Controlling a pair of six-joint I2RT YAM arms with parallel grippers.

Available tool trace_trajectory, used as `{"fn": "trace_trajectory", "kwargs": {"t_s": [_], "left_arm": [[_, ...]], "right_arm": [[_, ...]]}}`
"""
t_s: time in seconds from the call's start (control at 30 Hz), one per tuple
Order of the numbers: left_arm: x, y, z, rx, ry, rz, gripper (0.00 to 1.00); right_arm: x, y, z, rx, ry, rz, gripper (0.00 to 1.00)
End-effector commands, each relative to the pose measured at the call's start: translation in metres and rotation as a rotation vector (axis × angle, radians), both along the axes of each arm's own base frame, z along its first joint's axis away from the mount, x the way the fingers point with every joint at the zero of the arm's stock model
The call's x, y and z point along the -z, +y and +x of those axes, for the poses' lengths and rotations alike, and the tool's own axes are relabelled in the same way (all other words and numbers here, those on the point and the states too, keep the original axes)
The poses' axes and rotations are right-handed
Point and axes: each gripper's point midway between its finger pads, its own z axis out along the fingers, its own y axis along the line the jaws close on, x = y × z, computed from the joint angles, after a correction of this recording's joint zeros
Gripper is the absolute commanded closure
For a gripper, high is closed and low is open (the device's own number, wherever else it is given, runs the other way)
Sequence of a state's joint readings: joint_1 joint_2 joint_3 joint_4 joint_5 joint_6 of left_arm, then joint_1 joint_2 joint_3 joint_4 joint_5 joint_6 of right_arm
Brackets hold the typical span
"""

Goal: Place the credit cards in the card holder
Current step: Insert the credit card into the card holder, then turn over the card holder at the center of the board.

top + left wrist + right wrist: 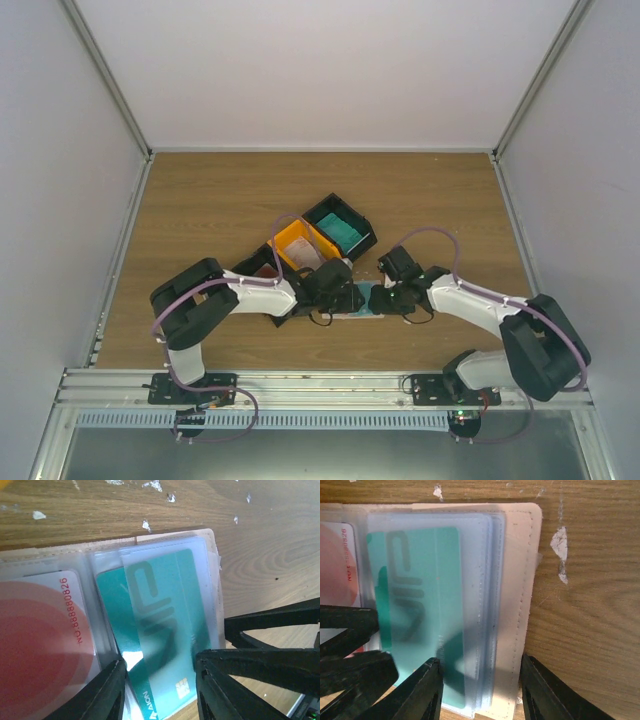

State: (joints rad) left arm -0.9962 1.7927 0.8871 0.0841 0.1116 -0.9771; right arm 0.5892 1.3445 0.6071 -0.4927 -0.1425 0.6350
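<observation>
Teal-green card [165, 625] sits partway inside a clear pocket of the open card holder [517, 580], which lies flat on the desk [590, 605] between your two arms. Your left hand [159, 662] straddles that card's protruding end, but does not pinch it yet. Your right hand [480, 662] is spread open over the holder's right edge. A white card with red blotches [40, 630] fills the neighbouring pocket.

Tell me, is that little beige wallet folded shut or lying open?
Open. The card holder lies spread flat, clear pockets facing up, with a teal card and a red-and-white card showing through them.
</observation>
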Motion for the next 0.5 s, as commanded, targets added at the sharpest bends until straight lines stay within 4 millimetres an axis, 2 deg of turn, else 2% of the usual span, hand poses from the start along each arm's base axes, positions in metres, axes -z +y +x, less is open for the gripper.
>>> {"fn": "trace_trajectory", "kwargs": {"t_s": [0.0, 0.13, 0.27, 0.47], "left_arm": [[0.0, -0.017, -0.005, 0.072, -0.01, -0.019, 0.6], [-0.002, -0.023, -0.004, 0.091, -0.023, -0.034, 0.66], [-0.01, -0.021, 0.002, 0.076, -0.063, -0.025, 0.71], [-0.022, -0.014, 0.007, 0.055, -0.118, -0.02, 0.69]], "right_arm": [[0.001, 0.007, -0.008, -0.042, 0.006, 0.043, 0.55], [-0.006, 0.008, -0.005, -0.036, -0.022, 0.056, 0.53], [-0.011, -0.004, -0.001, 0.008, -0.05, 0.007, 0.49], [-0.032, -0.018, 0.011, 0.08, -0.14, -0.04, 0.42]]}}
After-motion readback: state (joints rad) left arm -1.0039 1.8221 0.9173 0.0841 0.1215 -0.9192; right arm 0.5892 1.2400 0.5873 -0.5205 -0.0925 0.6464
